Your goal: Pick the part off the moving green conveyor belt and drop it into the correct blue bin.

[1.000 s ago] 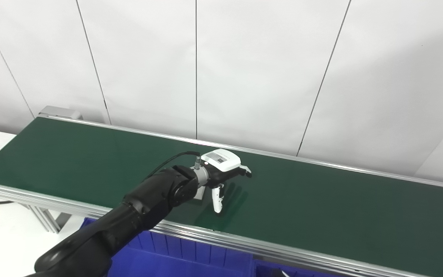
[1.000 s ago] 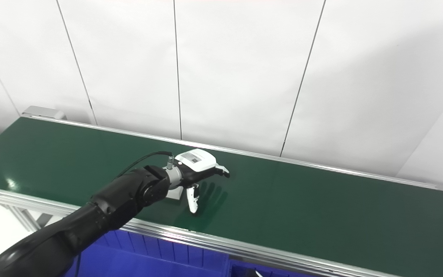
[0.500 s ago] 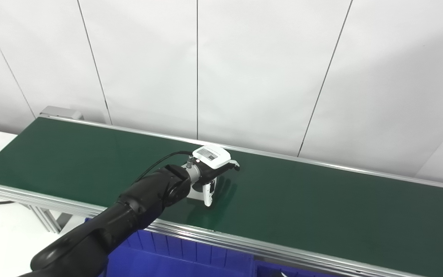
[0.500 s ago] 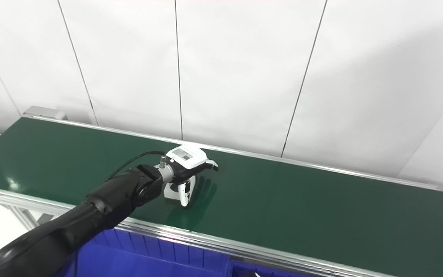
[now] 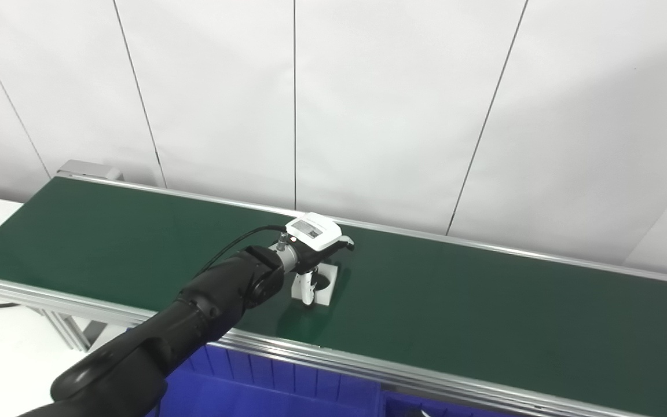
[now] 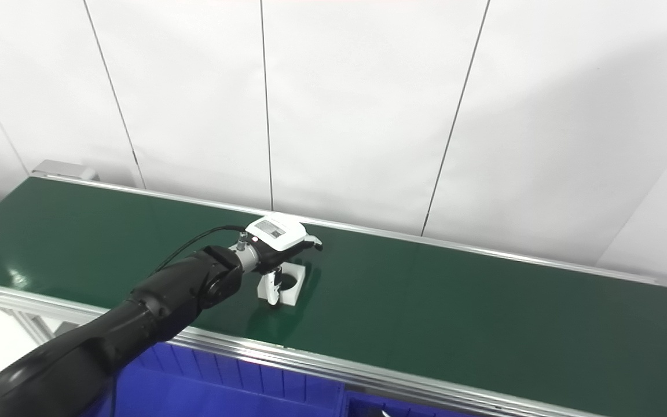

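While its fingers (image 5: 307, 287) straddle the white part (image 5: 323, 284), the blue bin (image 5: 264, 388) shows nothing inside.

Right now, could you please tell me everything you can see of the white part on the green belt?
The white part is a small, squarish block, plastic by the look of it, with a dark round hole in its top. It lies flat on the green belt, towards the near edge. The left robot hand hovers over it, with one white finger reaching down at its left side; whether they touch is unclear.
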